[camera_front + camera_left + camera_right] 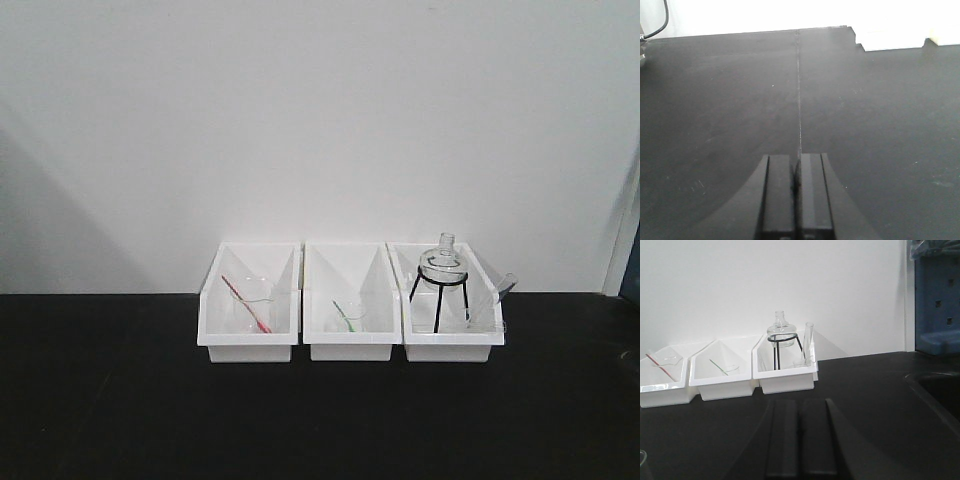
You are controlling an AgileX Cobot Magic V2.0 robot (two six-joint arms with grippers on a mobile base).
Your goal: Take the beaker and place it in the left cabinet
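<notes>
A clear glass beaker [254,302] with a red rod leaning in it stands in the left white bin [248,345]; the right wrist view also shows this beaker [667,361]. A smaller beaker [350,319] with a green rod stands in the middle bin [350,347]. The left cabinet is out of view. My left gripper [796,161] is shut with nothing in it, low over bare black tabletop. My right gripper [800,404] is also shut and empty, well back from the bins. Neither gripper appears in the front view.
The right bin [450,347] holds a round flask on a black tripod [440,275] and a leaning test tube [498,293]. A blue perforated frame [935,295] stands at the far right. A dark recessed basin [935,390] lies right of my right gripper. A white wall backs the table.
</notes>
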